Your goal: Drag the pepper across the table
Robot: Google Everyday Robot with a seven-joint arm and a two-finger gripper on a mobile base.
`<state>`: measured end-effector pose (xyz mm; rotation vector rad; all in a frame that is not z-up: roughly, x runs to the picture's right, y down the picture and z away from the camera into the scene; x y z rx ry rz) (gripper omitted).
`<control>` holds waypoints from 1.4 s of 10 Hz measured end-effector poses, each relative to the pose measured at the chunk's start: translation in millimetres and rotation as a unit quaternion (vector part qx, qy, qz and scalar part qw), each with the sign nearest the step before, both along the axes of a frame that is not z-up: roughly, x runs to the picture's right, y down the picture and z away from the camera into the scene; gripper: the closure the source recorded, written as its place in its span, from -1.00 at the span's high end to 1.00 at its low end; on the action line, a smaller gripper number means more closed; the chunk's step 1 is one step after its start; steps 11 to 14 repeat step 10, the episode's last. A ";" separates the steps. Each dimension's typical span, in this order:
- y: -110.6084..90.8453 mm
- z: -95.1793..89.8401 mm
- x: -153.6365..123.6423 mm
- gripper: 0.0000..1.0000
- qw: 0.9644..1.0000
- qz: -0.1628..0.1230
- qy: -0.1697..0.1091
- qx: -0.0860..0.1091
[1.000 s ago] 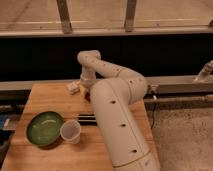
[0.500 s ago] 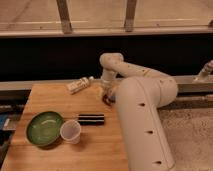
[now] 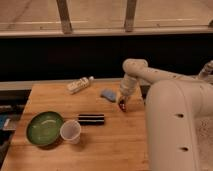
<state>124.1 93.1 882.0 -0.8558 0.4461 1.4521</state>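
The pepper [image 3: 123,106] is a small dark red item held in my gripper above the light wooden table [image 3: 100,150], toward its right side, just right of a blue cloth [image 3: 108,93]. My gripper [image 3: 122,101] points down, holding the pepper, at the end of the white arm [image 3: 150,75] that reaches in from the right. The gripper hides most of the pepper, so only a bit of red shows below it.
A white bottle [image 3: 80,84] lies at the table's back edge. A black striped bar [image 3: 91,119] lies mid-table. A green bowl [image 3: 44,127] and a clear cup [image 3: 70,131] stand front left. My white body [image 3: 177,130] fills the right foreground.
The arm has swung from the back left of the table to the right. The gripper now sits by the blue cloth, holding the pepper. The cloth has come into view.
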 end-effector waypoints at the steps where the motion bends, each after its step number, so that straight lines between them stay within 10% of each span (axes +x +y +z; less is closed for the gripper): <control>1: 12.5 -10.2 22.1 -1.00 0.999 0.029 0.020 0.002; 5: 56.2 -34.2 57.0 -0.73 0.992 0.103 0.066 0.003; 8: 53.4 -35.6 43.6 -0.20 0.996 0.085 0.035 0.018; 14: 53.1 -35.5 41.9 -0.17 0.996 0.083 0.033 0.018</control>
